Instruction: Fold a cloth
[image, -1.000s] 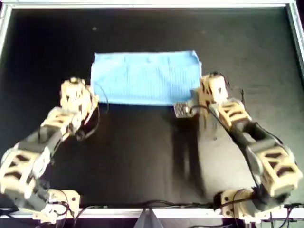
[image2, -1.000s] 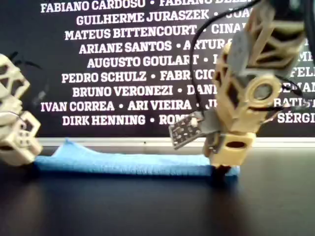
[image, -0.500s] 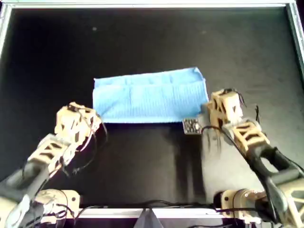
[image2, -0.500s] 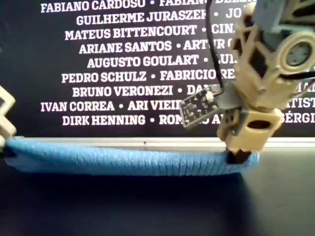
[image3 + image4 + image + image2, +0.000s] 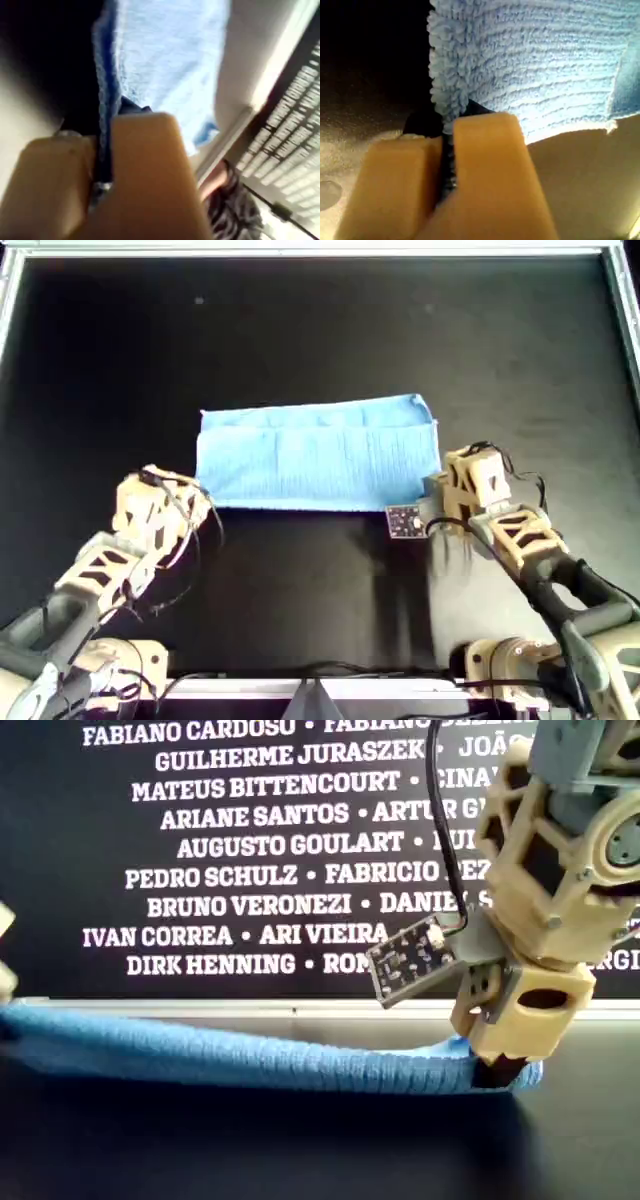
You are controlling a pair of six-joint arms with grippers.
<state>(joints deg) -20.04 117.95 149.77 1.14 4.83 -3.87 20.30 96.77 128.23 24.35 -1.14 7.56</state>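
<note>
The sky-blue cloth [image 5: 318, 452] lies as a wide folded band on the black table; it also shows in the exterior view [image 5: 230, 1055]. My first gripper [image 5: 102, 165] is shut on the cloth's [image 5: 165, 60] edge. My second gripper [image 5: 445, 150] is shut on a corner of the cloth [image 5: 530, 55]. In the overhead view one arm's gripper [image 5: 185, 502] holds the near left corner and the other arm's gripper [image 5: 440, 485] holds the near right corner. The wrist views do not show which arm is which. In the exterior view a gripper [image 5: 495, 1070] pinches the cloth's right end just above the table.
A metal frame [image 5: 300, 250] borders the black table. A dark banner with white names [image 5: 250, 850] stands behind it. A small circuit board [image 5: 404, 521] juts from the arm at the overhead view's right. Arm bases [image 5: 500, 660] sit at the near edge.
Both arms have pulled the cloth toward the near edge of the table. In the exterior view the cloth's right end is now lifted slightly and nearer the camera.
</note>
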